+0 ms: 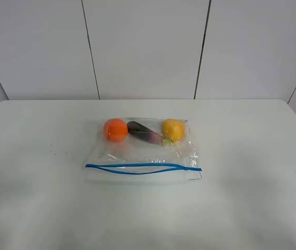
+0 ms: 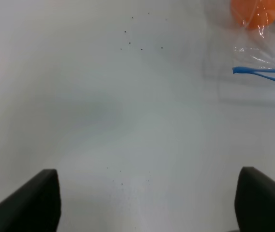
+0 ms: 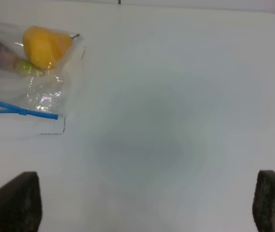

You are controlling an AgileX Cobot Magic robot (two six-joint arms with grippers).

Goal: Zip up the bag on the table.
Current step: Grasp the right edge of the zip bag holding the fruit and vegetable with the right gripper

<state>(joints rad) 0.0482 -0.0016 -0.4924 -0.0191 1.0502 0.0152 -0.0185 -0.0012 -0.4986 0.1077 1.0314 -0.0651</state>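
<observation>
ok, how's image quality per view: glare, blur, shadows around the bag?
Exterior high: even, soft light; bag sharp, slight sheen on the plastic. Left wrist: crinkle glare on the bag by the orange fruit; left end effector dark, out of focus. Right wrist: soft; right end effector grainy; faint grey shadow on the table.

**One bag, three pieces of produce, one table, two grippers**

One white table (image 1: 33,208) fills the lower part of the overhead frame. One clear zip bag (image 1: 143,153) lies at its centre, with one blue zipper strip (image 1: 137,166) along its lower edge. Inside are three pieces of produce, one of each kind: one orange (image 1: 115,129) at left, one purple eggplant (image 1: 143,132) in the middle, and one yellow fruit (image 1: 173,129) at right. Two grippers appear, one per wrist view: the left gripper (image 2: 145,203) and the right gripper (image 3: 142,203), each showing two dark fingers (image 2: 31,203).
</observation>
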